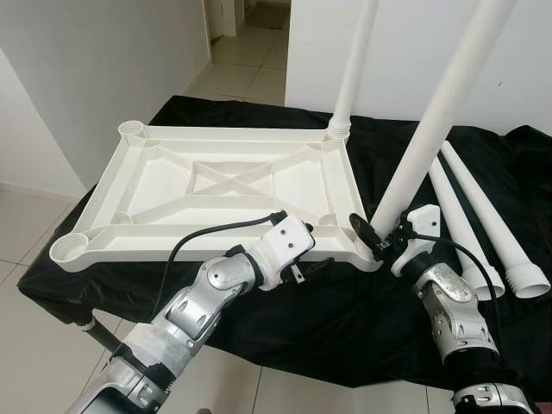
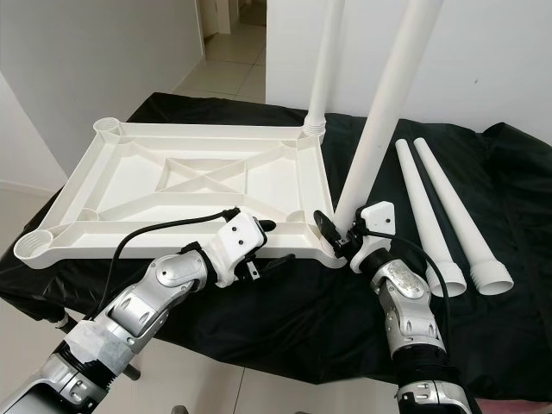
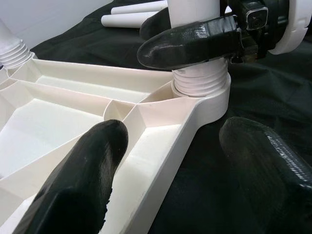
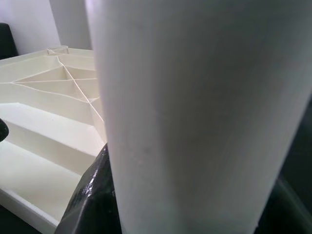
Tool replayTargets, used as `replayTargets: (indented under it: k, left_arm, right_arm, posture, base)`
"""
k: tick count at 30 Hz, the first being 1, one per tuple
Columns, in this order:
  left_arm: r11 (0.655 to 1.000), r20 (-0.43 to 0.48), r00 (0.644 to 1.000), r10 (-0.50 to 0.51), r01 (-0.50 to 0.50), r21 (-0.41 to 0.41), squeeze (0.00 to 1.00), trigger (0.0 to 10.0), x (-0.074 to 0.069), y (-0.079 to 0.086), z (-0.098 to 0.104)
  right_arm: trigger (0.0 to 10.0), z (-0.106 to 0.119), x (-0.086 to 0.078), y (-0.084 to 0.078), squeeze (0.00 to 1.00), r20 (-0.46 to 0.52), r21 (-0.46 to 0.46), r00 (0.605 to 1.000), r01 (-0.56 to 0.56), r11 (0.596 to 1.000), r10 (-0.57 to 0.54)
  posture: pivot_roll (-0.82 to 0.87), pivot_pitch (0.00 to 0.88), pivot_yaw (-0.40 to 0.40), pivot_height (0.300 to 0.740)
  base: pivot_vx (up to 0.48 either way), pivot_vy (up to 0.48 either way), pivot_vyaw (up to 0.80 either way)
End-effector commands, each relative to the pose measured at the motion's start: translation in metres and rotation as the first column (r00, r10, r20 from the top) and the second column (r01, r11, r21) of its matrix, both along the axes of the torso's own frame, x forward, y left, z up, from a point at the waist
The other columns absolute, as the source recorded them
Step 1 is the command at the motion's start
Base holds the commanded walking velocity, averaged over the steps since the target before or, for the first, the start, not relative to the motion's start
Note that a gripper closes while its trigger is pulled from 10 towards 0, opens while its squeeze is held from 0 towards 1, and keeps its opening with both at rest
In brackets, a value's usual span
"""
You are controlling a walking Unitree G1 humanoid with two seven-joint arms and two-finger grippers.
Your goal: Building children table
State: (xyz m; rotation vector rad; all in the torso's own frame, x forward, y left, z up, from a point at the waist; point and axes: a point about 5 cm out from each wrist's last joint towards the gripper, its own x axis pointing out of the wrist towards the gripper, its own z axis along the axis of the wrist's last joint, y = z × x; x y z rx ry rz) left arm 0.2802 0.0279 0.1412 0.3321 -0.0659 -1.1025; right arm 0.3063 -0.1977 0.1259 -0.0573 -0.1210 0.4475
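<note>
A white plastic tabletop (image 1: 216,185) lies upside down on a black cloth, with round leg sockets at its corners. One white leg (image 1: 354,69) stands upright in the far right socket. A second leg (image 1: 431,129) leans in the near right socket (image 3: 202,87), and my right gripper (image 1: 373,235) is shut on its lower end. My left gripper (image 1: 302,272) is open at the tabletop's near edge, its fingers (image 3: 83,180) straddling the rim beside that socket.
Two more white legs (image 1: 470,220) lie on the black cloth (image 1: 345,310) to the right of the tabletop. The near left socket (image 1: 69,250) and the far left socket (image 1: 131,129) stand open. Tiled floor and white walls lie beyond.
</note>
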Motion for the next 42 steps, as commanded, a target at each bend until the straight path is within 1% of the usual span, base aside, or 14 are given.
replayTargets:
  k: [1,3,7,10,11,12,13,14,16,30,31,33,34,42]
  left_arm:
    - [0.997,-0.008,0.997,-0.076,0.077,0.024,0.0,10.0,-0.001,-0.001,0.0]
    - [0.997,-0.008,0.997,-0.071,0.071,0.021,0.0,10.0,-0.001,-0.001,0.0]
    - [0.997,-0.008,0.998,-0.068,0.068,0.019,0.0,10.0,-0.001,-0.001,-0.001]
    - [0.998,-0.007,0.998,-0.059,0.059,0.012,0.0,10.0,0.0,-0.001,0.0]
    - [0.998,-0.007,0.998,-0.057,0.057,0.008,0.0,10.0,0.0,-0.002,0.0]
    - [0.998,-0.007,0.998,-0.057,0.057,0.008,0.0,10.0,0.0,-0.002,0.0]
    - [0.998,-0.008,0.998,-0.056,0.057,0.007,0.0,10.0,-0.001,-0.002,0.0]
    - [0.998,-0.008,0.998,-0.056,0.057,0.007,0.0,10.0,-0.001,-0.002,0.0]
    - [0.998,-0.01,0.998,-0.058,0.058,0.006,0.0,10.0,-0.002,-0.003,-0.001]
    - [0.998,-0.014,0.998,-0.057,0.057,0.005,0.0,10.0,-0.002,-0.002,-0.001]
    - [0.998,-0.014,0.998,-0.056,0.056,0.003,0.0,10.0,-0.003,-0.002,-0.001]
    - [0.998,-0.015,0.998,-0.057,0.057,0.002,0.0,10.0,-0.004,-0.003,-0.001]
    - [0.998,-0.015,0.998,-0.057,0.057,0.003,0.0,10.0,-0.004,-0.002,-0.001]
    - [0.998,-0.016,0.998,-0.057,0.057,0.006,0.0,10.0,-0.004,-0.002,-0.001]
  right_arm:
    - [10.0,-0.007,0.0,0.0,0.0,-0.041,-0.009,0.998,0.056,0.998,-0.057]
    - [10.0,-0.004,0.0,0.001,0.0,-0.029,-0.023,0.985,0.168,0.986,-0.169]
    - [10.0,-0.004,-0.001,0.002,0.0,-0.028,-0.021,0.976,0.216,0.976,-0.217]
    - [10.0,-0.007,-0.002,0.002,0.0,-0.069,0.014,0.925,0.375,0.927,-0.373]
    - [10.0,-0.011,-0.005,0.001,0.0,-0.089,0.009,0.873,0.482,0.876,-0.479]
    - [10.0,-0.011,-0.005,0.001,0.0,-0.089,0.009,0.873,0.482,0.876,-0.479]
    - [10.0,-0.016,-0.008,0.0,0.0,-0.113,-0.013,0.792,0.603,0.798,-0.6]
    - [10.0,-0.016,-0.008,0.0,0.0,-0.113,-0.013,0.792,0.603,0.798,-0.6]
    - [10.0,-0.029,-0.015,0.001,0.0,-0.18,-0.023,0.644,0.753,0.658,-0.744]
    - [10.0,-0.023,-0.011,0.023,0.0,-0.199,0.028,0.668,0.736,0.677,-0.718]
    - [10.0,-0.022,-0.011,0.024,0.4,-0.194,0.026,0.656,0.747,0.664,-0.73]
    - [10.0,-0.021,-0.011,0.023,0.4,-0.188,0.03,0.652,0.751,0.659,-0.734]
    - [10.0,-0.019,-0.011,0.023,1.0,-0.18,0.041,0.659,0.747,0.664,-0.73]
    - [10.0,-0.012,-0.01,0.018,1.0,-0.142,0.084,0.701,0.712,0.697,-0.699]
  posture:
    - [-0.05,0.0,-0.019,0.74]
    - [-0.05,0.0,-0.029,0.74]
    - [-0.05,0.0,-0.029,0.74]
    - [-0.05,0.0,-0.04,0.74]
    - [-0.05,0.0,-0.04,0.74]
    - [-0.05,0.0,-0.04,0.74]
    - [-0.05,0.0,-0.04,0.74]
    - [-0.05,0.0,-0.04,0.74]
    - [-0.05,0.0,-0.04,0.74]
    - [-0.05,0.0,-0.039,0.74]
    - [-0.05,0.0,-0.039,0.74]
    - [-0.05,0.0,-0.039,0.74]
    - [-0.05,0.0,-0.038,0.74]
    - [-0.05,0.0,-0.029,0.74]
  base:
    - [0.0,0.0,0.0]
    - [0.0,0.0,0.0]
    - [0.0,0.0,0.0]
    - [0.0,0.0,0.0]
    - [0.0,0.0,0.0]
    - [0.0,0.0,0.0]
    - [0.0,0.0,0.0]
    - [0.0,0.0,0.0]
    - [0.0,0.0,0.0]
    - [0.0,0.0,0.0]
    - [0.0,0.0,0.0]
    - [0.0,0.0,0.0]
    - [0.0,0.0,0.0]
    - [0.0,0.0,0.0]
